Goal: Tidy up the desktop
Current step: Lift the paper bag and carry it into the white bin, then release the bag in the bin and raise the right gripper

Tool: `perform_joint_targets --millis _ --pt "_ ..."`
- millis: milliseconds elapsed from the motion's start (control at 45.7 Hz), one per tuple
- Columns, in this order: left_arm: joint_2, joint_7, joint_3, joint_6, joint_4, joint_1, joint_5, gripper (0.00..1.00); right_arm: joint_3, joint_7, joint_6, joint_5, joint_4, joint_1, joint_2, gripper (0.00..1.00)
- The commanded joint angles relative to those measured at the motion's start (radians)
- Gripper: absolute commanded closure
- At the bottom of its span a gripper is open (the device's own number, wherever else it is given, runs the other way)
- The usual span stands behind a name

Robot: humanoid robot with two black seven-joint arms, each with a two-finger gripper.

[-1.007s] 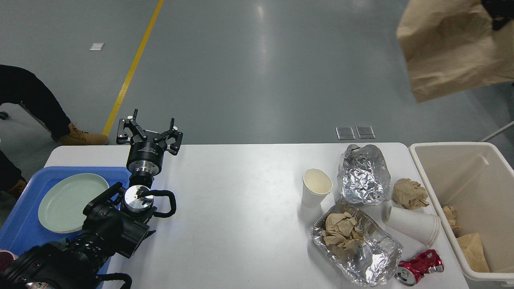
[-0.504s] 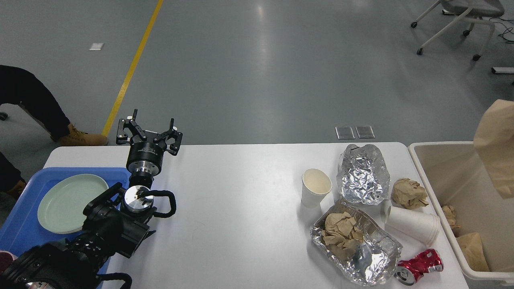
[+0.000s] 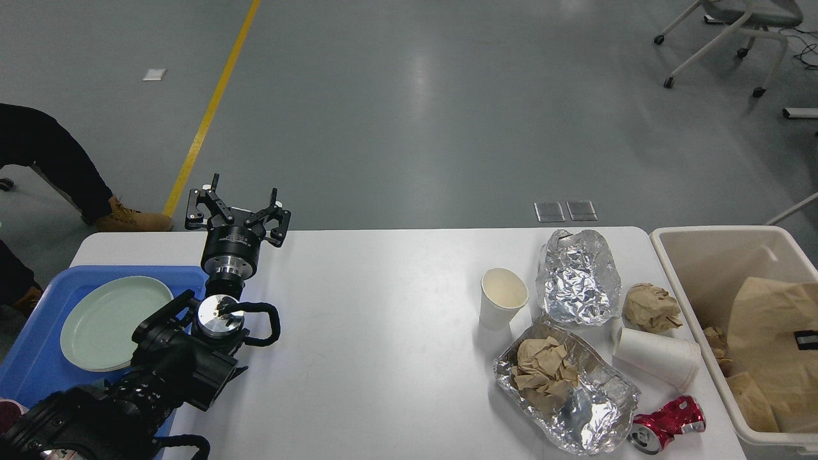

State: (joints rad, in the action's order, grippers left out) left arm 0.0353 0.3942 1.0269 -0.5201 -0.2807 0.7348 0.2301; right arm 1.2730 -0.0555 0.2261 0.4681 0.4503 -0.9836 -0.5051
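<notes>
The white desktop (image 3: pixel 383 306) carries litter at its right end: an upright paper cup (image 3: pixel 503 298), crumpled foil (image 3: pixel 578 276), a foil tray (image 3: pixel 594 409) holding crumpled brown paper (image 3: pixel 543 374), a brown paper ball (image 3: pixel 652 308), paper cups lying on their side (image 3: pixel 658 359) and a crushed red can (image 3: pixel 668 425). My left gripper (image 3: pixel 244 186) is open and empty above the desk's far left edge. A brown paper bag (image 3: pixel 770 326) lies in the beige bin (image 3: pixel 693 255). A small black part (image 3: pixel 806 338) touches the bag at the right edge; it may be my right gripper.
A blue tray (image 3: pixel 29 364) at the front left holds a pale green plate (image 3: pixel 112 322). The bin also holds crumpled brown paper (image 3: pixel 716 342). A person's leg and boot (image 3: pixel 131 220) stand beyond the left corner. An office chair (image 3: pixel 735 38) stands far right.
The brown paper bag came down from high at the upper right, past the right edge, into the beige bin. My left arm has not moved.
</notes>
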Motion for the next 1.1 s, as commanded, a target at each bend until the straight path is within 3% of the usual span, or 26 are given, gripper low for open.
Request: perform_joint_targets --millis 0,438,460,526,569,723,964,1073 --pt "0.0 0.0 0.001 0.0 0.0 0.0 0.0 0.03 -0.027 0.0 -0.021 0.001 -0.004 0.052 0.022 1.0" --pt "-0.002 0.0 -0.001 0.0 0.0 -0.003 0.0 0.03 -0.119 0.0 -0.031 0.0 -0.01 0.125 0.085 1.0" --pt "-0.002 0.0 0.001 0.0 0.0 -0.003 0.0 0.03 -0.129 0.002 -0.033 -0.005 -0.015 0.125 0.085 0.93" --pt "0.0 0.0 -0.001 0.0 0.0 -0.003 0.0 0.03 -0.165 0.005 -0.036 -0.013 -0.041 0.125 0.077 0.57" --pt "0.0 0.0 0.001 0.0 0.0 -0.003 0.0 0.03 -0.188 0.005 -0.042 -0.014 -0.059 0.126 0.076 0.38" --pt "-0.002 0.0 0.001 0.0 0.0 -0.003 0.0 0.03 -0.208 0.005 -0.048 -0.016 -0.065 0.119 0.065 0.02" --pt "-0.002 0.0 0.001 0.0 0.0 -0.003 0.0 0.03 -0.21 0.006 -0.025 -0.019 -0.013 0.004 -0.02 0.0" --pt "-0.002 0.0 -0.001 0.0 0.0 -0.003 0.0 0.03 -0.192 0.005 -0.008 -0.017 0.05 -0.13 -0.053 0.0"
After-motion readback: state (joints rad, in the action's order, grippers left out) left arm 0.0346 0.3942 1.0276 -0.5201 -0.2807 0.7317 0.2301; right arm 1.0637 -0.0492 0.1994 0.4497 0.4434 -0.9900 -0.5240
